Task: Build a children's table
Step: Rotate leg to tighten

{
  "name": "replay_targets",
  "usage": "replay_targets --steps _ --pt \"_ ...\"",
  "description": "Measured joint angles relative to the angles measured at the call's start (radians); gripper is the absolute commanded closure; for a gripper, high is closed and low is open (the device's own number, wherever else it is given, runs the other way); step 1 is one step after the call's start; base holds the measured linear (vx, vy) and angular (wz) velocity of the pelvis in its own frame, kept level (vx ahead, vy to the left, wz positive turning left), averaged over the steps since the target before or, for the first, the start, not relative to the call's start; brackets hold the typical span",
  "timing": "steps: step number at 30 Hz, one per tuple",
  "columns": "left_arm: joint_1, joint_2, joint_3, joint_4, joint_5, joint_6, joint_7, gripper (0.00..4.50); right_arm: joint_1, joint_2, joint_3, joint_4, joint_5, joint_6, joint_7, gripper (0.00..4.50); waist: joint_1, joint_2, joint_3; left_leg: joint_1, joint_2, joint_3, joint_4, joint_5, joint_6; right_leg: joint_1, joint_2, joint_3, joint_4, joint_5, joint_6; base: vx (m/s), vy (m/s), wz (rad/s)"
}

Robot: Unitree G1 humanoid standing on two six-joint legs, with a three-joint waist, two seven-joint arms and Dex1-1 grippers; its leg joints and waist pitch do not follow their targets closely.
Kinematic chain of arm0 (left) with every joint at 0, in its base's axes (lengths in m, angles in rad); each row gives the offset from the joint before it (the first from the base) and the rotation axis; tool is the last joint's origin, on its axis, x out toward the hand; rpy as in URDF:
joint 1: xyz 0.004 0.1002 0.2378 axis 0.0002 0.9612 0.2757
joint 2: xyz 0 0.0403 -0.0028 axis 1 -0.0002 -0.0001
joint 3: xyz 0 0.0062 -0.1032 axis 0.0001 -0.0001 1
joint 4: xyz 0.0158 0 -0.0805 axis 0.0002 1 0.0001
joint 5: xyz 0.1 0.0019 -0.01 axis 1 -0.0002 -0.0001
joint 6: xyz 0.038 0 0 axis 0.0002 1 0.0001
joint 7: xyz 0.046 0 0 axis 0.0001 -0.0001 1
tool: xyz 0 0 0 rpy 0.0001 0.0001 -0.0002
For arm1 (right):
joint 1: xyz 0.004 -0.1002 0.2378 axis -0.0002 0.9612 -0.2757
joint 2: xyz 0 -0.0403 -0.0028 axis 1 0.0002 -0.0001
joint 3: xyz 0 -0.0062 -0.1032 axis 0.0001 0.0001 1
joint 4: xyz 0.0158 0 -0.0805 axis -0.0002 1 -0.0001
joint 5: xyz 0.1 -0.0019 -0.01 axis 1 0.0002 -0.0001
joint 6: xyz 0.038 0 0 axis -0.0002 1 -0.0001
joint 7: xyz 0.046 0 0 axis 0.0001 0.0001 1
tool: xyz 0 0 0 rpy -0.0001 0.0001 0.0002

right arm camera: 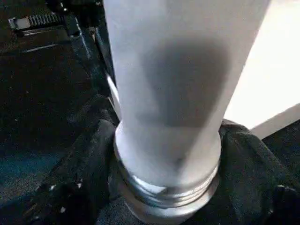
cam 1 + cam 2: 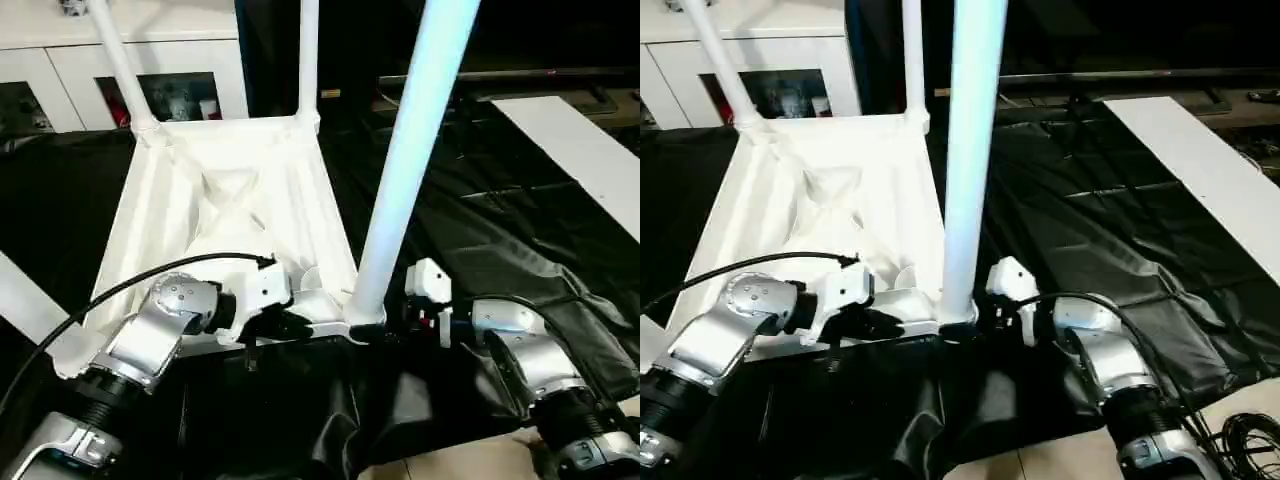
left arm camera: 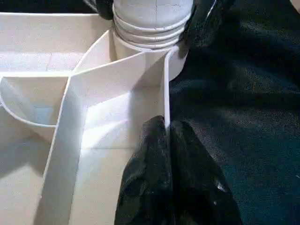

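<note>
The left gripper (image 3: 165, 140) is clenched on the raised rim of the tabletop (image 2: 240, 190): in its wrist view the two black fingers (image 3: 140, 168) pinch the thin white wall from either side, one inside the tray-like underside, one outside over the black cloth (image 2: 470, 230). Just ahead of those fingertips along the rim sits the rounded corner socket (image 3: 145, 61), with the ribbed base of a leg seated in it.

The right gripper (image 1: 166, 206) is closed around that same near leg (image 2: 410, 160) right at its base. Its wrist view shows a black finger (image 1: 84, 168) on each side of the ringed collar where the leg meets the socket; how firmly the pads press is hard to judge, since the leg hides the contact.

The tabletop lies upside down on the black cloth, open underside up, its long axis running away from both grippers toward the white cabinet (image 2: 60, 70). The gripped leg stands upright from the near corner between the two grippers, its long axis rising nearly vertical with a slight lean, and runs out of the top of the head views. Two more legs stand upright at the far corners, one at the far left (image 2: 120, 60) and one at the far right (image 2: 308, 55), well apart from both grippers. A white board (image 2: 585, 150) lies on the cloth out beyond the right gripper.
</note>
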Motion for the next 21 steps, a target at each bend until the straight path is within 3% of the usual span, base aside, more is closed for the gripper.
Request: replay_targets --steps 6,18,21 --pt "0.0 0.0 0.0 0.001 0.0 -0.001 -0.002 4.5 -0.012 0.004 0.0 0.016 -0.001 0.0 0.006 1.78 -0.003 0.0 0.0 0.0 0.0 0.0 0.002 0.0 0.0 0.0 0.0 0.0 0.001 0.0 0.0 0.0 0.0 0.0" --pt "-0.001 0.001 0.0 0.006 0.0 0.001 0.0 4.5 -0.02 0.013 -0.003 0.043 -0.001 -0.012 0.01 1.8 -0.004 -0.003 -0.003 0.0 0.0 0.0 0.005 0.0 0.0 0.0 0.0 0.0 0.004 0.0 0.0 0.0 0.0 0.0" --pt "-0.001 -0.013 0.008 0.015 0.004 0.015 0.034 4.5 -0.026 0.058 -0.016 0.087 -0.006 -0.035 -0.06 1.8 -0.009 -0.006 -0.006 0.001 0.0 0.0 0.006 0.0 0.0 0.0 0.0 0.001 0.008 0.0 0.0 0.0 0.0 0.0"
